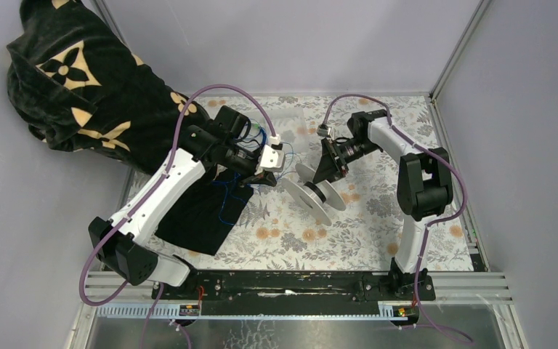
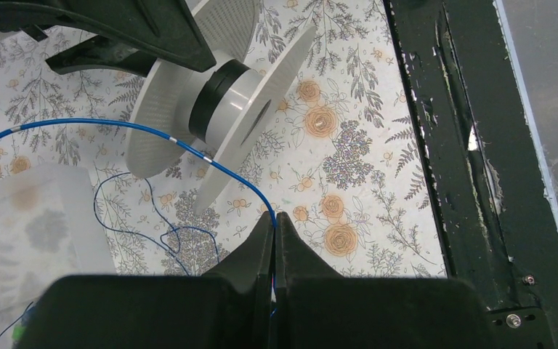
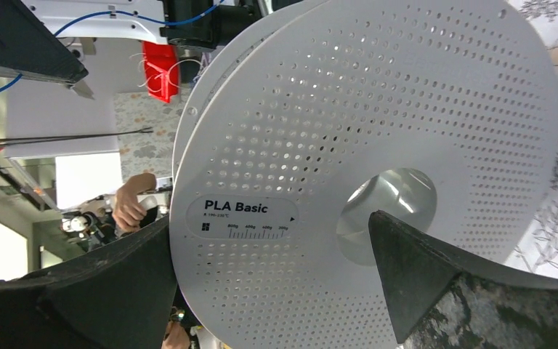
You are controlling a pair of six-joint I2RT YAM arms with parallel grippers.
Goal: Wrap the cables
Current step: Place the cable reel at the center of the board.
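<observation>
The left pincer [image 2: 274, 227] is pinched tight on a blue cable [image 2: 116, 128], which arcs past the white spool [image 2: 221, 109]; finer strands [image 2: 152, 218] lie looped on the floral tabletop [image 2: 349, 145]. Beyond, the right pincer [image 3: 269, 269] is open at the spool's flange [image 3: 378, 131], one finger in its hub.

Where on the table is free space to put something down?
Free: the floral cloth between the spool and the black rail, and the far strip behind the right gripper. Crowded: the left side, with black fabric, loose blue cables and the left gripper.
</observation>
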